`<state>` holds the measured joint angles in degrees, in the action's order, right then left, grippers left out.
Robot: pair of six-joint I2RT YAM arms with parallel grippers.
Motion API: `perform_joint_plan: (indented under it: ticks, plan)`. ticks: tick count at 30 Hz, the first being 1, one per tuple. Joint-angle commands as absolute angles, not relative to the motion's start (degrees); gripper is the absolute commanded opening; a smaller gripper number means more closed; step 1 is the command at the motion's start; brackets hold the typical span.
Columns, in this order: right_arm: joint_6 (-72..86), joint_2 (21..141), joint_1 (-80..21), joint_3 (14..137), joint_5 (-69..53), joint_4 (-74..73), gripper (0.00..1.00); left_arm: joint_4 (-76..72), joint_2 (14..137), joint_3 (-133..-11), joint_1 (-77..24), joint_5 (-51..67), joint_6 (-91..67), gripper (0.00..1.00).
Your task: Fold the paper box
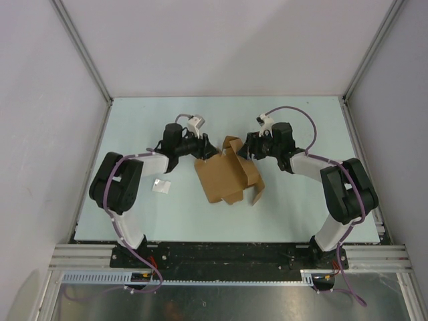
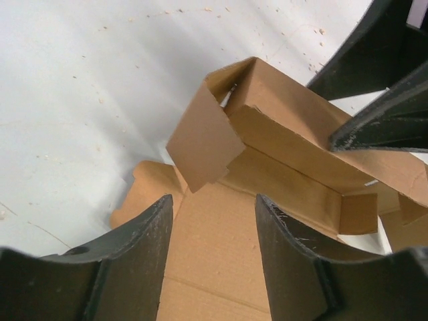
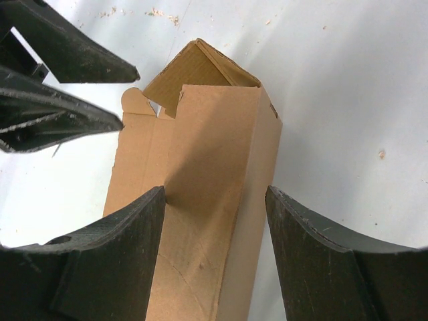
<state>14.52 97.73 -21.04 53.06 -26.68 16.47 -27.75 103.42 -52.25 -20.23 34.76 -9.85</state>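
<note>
The paper box (image 1: 224, 175) is brown cardboard, partly folded, lying mid-table with flaps standing up at its far end. My left gripper (image 1: 207, 150) reaches in from the left, and in its wrist view it is open (image 2: 214, 200) above a flat panel of the paper box (image 2: 214, 254), with a raised flap (image 2: 200, 144) just ahead. My right gripper (image 1: 243, 150) comes in from the right. It is open (image 3: 214, 194) and straddles a folded-up wall of the paper box (image 3: 207, 167); its left finger (image 3: 134, 234) touches the card while the right finger (image 3: 314, 247) stands apart.
A small white scrap of paper (image 1: 161, 186) lies on the pale table (image 1: 147, 120) left of the box, near the left arm's elbow. White enclosure walls stand at the back and sides. The opposite gripper's black fingers (image 2: 381, 100) (image 3: 67, 87) crowd each wrist view.
</note>
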Motion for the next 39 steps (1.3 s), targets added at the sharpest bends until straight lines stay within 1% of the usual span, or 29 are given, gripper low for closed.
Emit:
perform_joint_plan:
  ticks: [1,10,16,21,39]
  plan:
    - [13.71,98.17,-21.53,55.20,-26.46,16.79,0.66,-28.92,106.16,-56.33,-18.46,33.15,-11.34,0.56]
    - [13.62,98.61,-21.97,55.20,-26.37,16.61,0.66,-21.98,112.14,-64.42,-19.16,29.97,-10.72,0.52]
    - [13.80,99.05,-22.41,55.20,-26.19,17.05,0.66,-16.09,113.99,-68.99,-21.79,26.90,-8.88,0.52]
    - [13.27,99.32,-23.03,55.20,-26.19,16.53,0.63,-15.03,114.08,-69.26,-22.67,26.36,-8.26,0.52]
    - [13.27,99.75,-23.03,55.20,-26.72,16.96,0.63,-12.04,114.17,-70.49,-26.54,26.37,-3.78,0.51]
